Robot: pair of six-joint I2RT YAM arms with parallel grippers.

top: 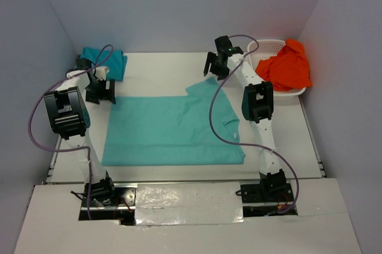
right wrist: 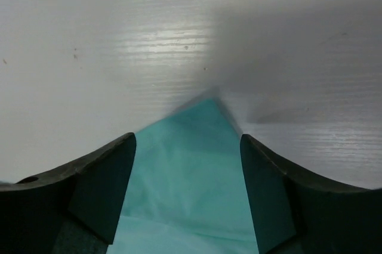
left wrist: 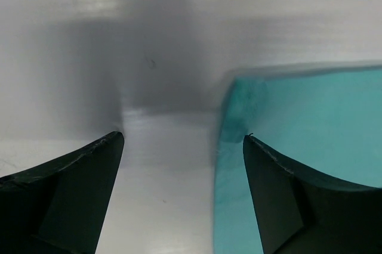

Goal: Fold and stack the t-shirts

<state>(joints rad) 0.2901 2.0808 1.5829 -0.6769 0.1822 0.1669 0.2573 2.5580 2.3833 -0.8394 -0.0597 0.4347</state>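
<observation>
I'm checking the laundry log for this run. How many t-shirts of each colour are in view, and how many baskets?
Mint-aqua t-shirt: 1, spread flat in the middle
Teal t-shirt: 1, folded at the back left
Orange t-shirt: 1, lying in the basket
White mesh basket: 1, at the back right
Total: 4 things, 3 of them t-shirts

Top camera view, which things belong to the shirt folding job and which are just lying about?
Job:
mint-aqua shirt, spread flat mid-table
teal shirt, far left corner
orange shirt, heaped at far right

Just there:
white mesh basket, under the orange shirt
purple cables, on the arms
</observation>
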